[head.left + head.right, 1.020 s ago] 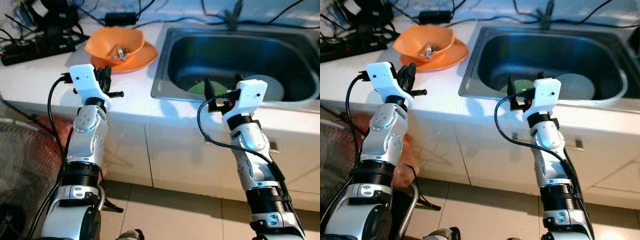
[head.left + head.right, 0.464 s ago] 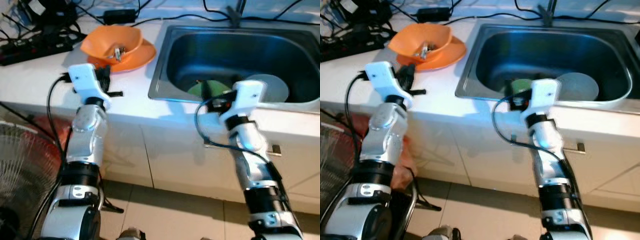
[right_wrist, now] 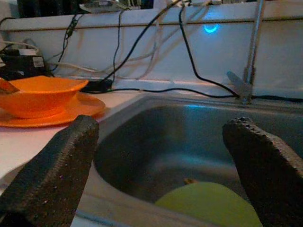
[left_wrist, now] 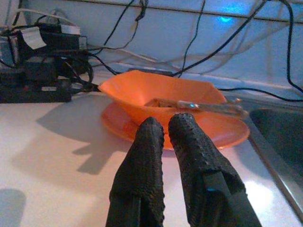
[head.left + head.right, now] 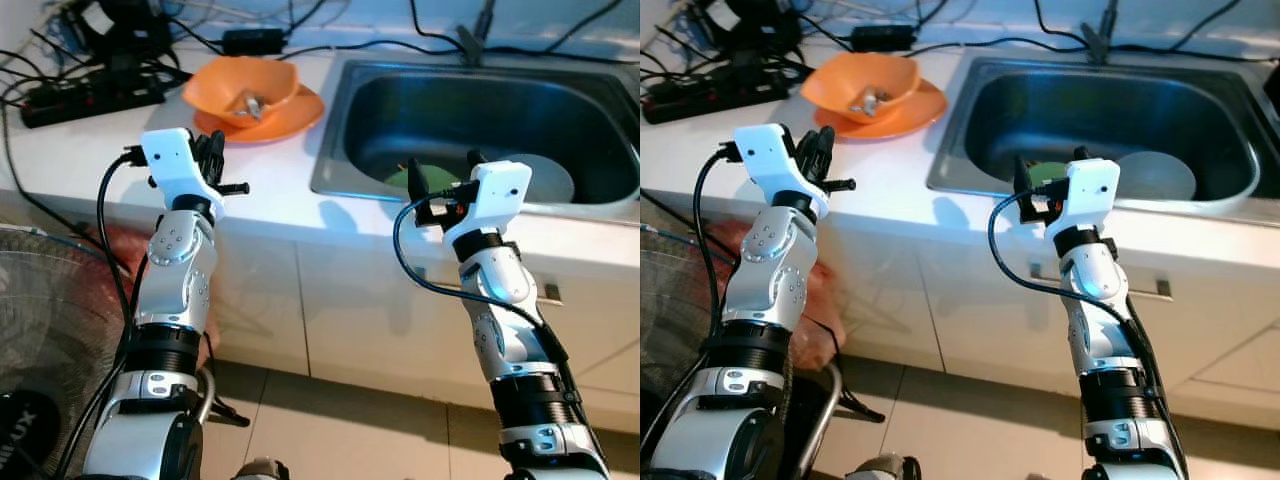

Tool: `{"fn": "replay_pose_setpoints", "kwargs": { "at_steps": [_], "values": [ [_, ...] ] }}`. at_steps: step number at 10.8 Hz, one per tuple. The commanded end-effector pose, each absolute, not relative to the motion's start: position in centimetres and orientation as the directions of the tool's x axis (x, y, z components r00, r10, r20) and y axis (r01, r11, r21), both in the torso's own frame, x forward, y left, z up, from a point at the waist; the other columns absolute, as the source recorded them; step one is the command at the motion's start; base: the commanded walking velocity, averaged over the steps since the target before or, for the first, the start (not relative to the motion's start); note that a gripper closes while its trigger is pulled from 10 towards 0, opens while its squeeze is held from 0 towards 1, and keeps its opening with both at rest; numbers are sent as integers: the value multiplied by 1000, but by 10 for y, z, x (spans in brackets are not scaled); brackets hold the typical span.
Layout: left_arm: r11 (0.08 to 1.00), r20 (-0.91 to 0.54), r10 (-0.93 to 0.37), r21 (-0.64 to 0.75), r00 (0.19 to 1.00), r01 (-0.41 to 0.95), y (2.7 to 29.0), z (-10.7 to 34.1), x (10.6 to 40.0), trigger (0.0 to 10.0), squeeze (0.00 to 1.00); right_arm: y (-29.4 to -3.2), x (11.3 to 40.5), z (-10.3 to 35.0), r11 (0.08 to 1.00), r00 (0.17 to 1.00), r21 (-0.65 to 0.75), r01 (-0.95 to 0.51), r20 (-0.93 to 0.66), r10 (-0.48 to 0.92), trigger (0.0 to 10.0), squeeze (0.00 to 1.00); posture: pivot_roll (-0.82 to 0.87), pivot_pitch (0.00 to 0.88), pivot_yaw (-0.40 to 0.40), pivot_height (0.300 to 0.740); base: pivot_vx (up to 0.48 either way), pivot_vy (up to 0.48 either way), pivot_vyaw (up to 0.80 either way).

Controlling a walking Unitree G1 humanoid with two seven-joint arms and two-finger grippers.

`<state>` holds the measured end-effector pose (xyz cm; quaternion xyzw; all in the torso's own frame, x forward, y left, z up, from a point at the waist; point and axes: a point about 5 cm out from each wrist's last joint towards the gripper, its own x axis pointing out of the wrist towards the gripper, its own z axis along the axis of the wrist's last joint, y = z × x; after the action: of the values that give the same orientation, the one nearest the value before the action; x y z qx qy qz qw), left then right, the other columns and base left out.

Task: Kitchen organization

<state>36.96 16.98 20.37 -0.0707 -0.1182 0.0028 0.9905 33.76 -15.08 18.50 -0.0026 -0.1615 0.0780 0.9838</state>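
Observation:
An orange bowl (image 5: 247, 85) holding metal cutlery (image 4: 199, 105) sits on an orange plate (image 5: 295, 112) on the white counter, left of the steel sink (image 5: 330, 165). A green plate (image 5: 398, 178) and a grey plate (image 5: 545, 180) lie in the sink's basin. My left gripper (image 5: 213, 150) hangs shut with nothing in it, just above the counter a little short of the bowl. Over the sink's front rim my right gripper (image 5: 441, 165) is open and points at the green plate (image 3: 213, 203).
A black power strip (image 5: 90, 95) and tangled cables crowd the counter's back left. The faucet (image 5: 483, 25) stands behind the sink. A fan grille (image 5: 50, 330) is on the floor at lower left. White cabinet fronts with a handle (image 5: 550, 293) are below the counter.
The whole picture has shifted and sharpened as the camera moved. Both grippers keep about the same places by the bowl and the sink rim.

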Motion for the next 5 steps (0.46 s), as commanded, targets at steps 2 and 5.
{"fn": "replay_pose_setpoints", "kwargs": {
  "at_steps": [2, 5],
  "values": [
    [992, 242, 34, -128, 970, -2, 173, 205, 369, 10000, 0, -150, 338, 186, 987, 933, -39, -154, 322, 158, 10000, 0, 51, 133, 65, 740, 0, 0, 0],
    [991, 242, 34, -131, 970, -2, 173, 205, 368, 10000, 0, -149, 337, 186, 987, 933, -38, -153, 323, 157, 10000, 0, 50, 132, 66, 740, 100, 0, 0]
  ]
}}
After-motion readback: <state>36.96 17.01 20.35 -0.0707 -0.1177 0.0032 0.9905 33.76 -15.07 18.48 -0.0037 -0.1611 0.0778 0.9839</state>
